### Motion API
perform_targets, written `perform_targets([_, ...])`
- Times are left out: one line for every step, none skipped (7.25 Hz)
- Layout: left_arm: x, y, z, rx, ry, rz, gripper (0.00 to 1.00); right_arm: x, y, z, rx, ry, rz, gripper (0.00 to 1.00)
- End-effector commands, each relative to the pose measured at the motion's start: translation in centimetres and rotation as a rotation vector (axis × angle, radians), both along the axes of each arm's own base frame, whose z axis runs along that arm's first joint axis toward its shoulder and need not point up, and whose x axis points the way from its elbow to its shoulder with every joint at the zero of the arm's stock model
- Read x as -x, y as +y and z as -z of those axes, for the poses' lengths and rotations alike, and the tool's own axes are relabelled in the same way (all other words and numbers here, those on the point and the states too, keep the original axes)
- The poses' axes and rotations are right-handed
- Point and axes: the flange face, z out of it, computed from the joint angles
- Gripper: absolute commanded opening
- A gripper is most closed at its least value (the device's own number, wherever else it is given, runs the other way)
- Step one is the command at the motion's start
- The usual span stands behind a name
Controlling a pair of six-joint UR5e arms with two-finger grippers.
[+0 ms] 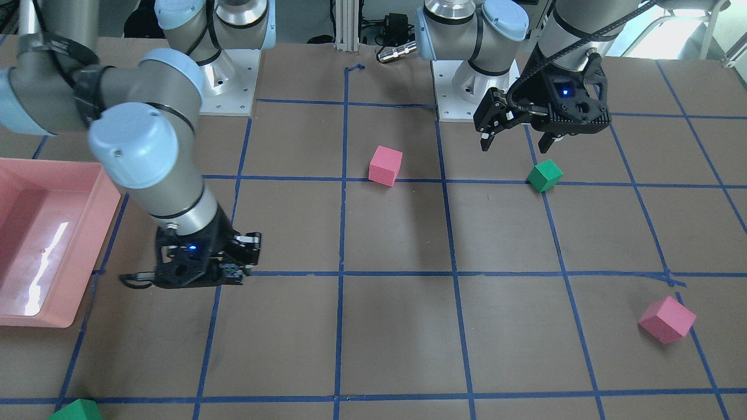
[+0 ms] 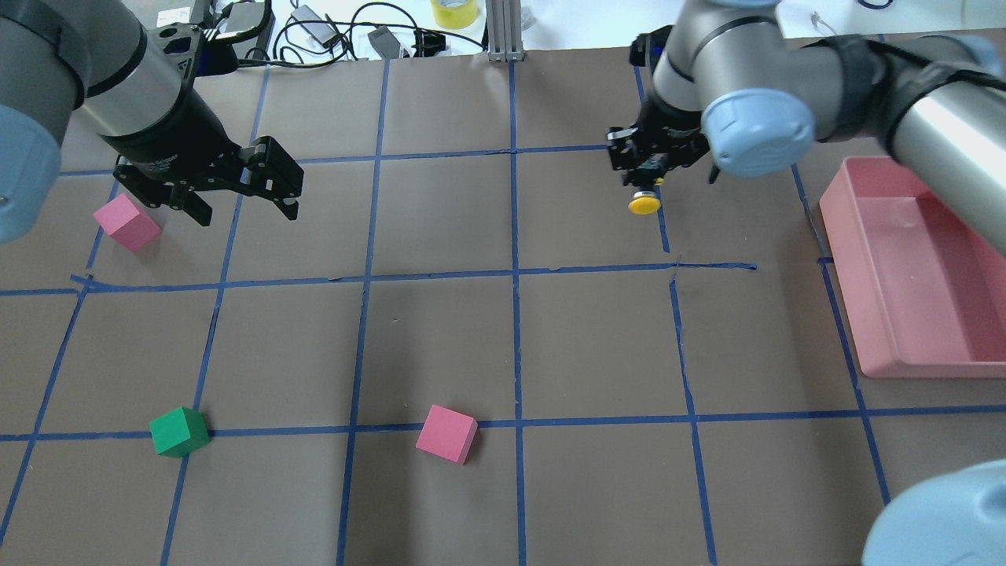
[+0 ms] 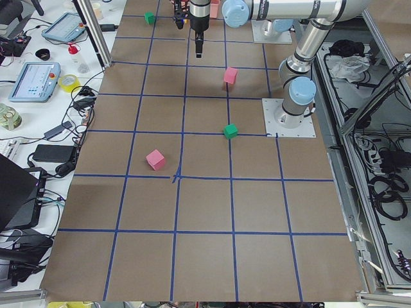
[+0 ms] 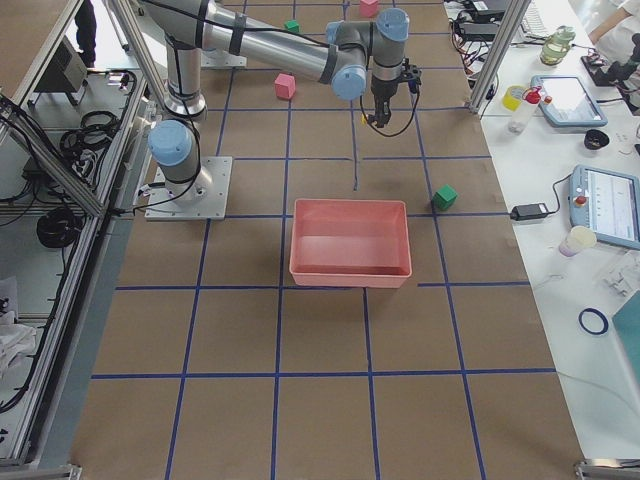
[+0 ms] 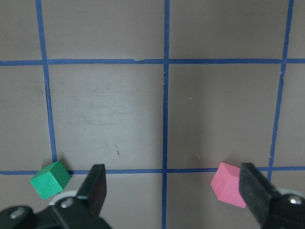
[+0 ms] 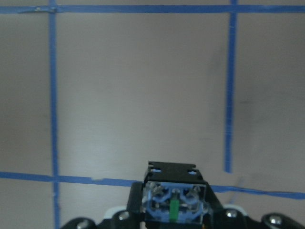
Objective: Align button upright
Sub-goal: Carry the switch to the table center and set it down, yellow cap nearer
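Overhead view, read left to right, with every place taken from the pink tray (image 2: 943, 366), a glossy, shallow-walled rectangle. Farthest from it we see a pink cube (image 2: 126, 222), matte and sharp-edged. Next is the left gripper (image 2: 247, 212), its black jaws spread wide around nothing above the brown table (image 2: 440, 346), which is gridded with blue tape (image 2: 515, 314). A green cube (image 2: 179, 431) and a second pink cube (image 2: 446, 433) lie well left of the tray's near corner. Left of its far corner, near but apart, the right gripper (image 2: 648, 182) clamps the button (image 2: 644, 204). Its round yellow cap points away from the wrist, and its black body and translucent pale base block face the wrist camera. We cannot tell whether the cap touches the table.
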Motion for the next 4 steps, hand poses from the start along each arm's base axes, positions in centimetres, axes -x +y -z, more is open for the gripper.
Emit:
perform_targets([0.0,-0.1,0.2,0.003,0.000,0.000,1.00,-10.4,2.2,5.7,-0.017,-0.025,-0.001,0.00])
perform_targets([0.0,0.0,0.3,0.000,-0.001,0.000,1.00,-13.2,2.8,7.1,0.004,-0.023,-0.033,0.00])
perform_targets([0.0,0.0,0.2,0.002,-0.001,0.000,1.00,-14.3,2.8,9.6,0.007,-0.017,-0.059,0.00])
perform_targets([0.0,0.0,0.2,0.002,-0.001,0.002,1.00,-14.4,2.5,10.8,0.012,-0.006,-0.094,0.00])
